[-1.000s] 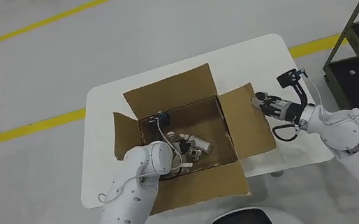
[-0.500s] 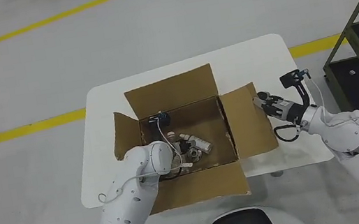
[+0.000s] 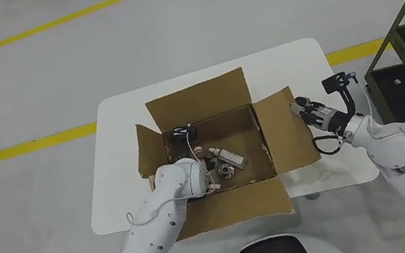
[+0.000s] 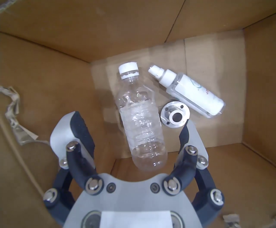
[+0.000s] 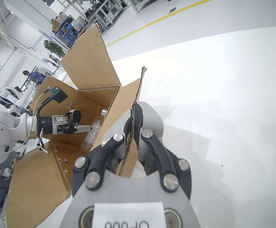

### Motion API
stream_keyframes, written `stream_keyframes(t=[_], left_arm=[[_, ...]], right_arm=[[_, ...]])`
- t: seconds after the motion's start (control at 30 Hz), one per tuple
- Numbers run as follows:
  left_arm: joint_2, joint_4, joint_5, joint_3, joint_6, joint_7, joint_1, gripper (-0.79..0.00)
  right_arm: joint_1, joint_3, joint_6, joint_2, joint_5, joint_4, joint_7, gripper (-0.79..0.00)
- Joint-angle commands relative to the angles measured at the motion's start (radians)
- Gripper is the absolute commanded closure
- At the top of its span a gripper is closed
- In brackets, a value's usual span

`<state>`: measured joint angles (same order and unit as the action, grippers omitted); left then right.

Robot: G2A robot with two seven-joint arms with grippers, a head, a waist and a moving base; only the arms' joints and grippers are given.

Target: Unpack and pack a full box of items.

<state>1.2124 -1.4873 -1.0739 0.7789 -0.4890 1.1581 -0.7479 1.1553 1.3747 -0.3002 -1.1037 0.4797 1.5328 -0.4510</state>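
Cardboard flap (image 5: 120, 112) pinched by right gripper (image 5: 134, 117), one finger hidden behind it; left gripper (image 4: 131, 126) spread wide astride clear bottle (image 4: 140, 112) inside box (image 4: 129, 28).

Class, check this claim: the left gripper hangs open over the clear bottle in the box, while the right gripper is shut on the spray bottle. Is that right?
No. The right gripper is shut on a flap of the box, as the right wrist view shows; the spray bottle lies loose in the box. The rest holds.

Box (image 3: 198, 99) slid rightward, right fingers (image 5: 151, 118) pulling flap (image 3: 288, 137).
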Motion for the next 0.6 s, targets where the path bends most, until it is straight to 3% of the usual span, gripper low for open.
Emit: stream_keyframes(t=[0.0,0.57], left_arm=[[0.009,0.021,-0.003,-0.012,-0.003,0.010,0.009,-0.785],[0.073,0.201,-0.067,-0.085,0.018,-0.020,0.039,-0.785]], right_arm=[[0.000,-0.002,0.000,0.000,0.000,0.001,0.000,0.000],[0.004,-0.009,-0.001,-0.002,-0.004,0.001,-0.002,0.000]])
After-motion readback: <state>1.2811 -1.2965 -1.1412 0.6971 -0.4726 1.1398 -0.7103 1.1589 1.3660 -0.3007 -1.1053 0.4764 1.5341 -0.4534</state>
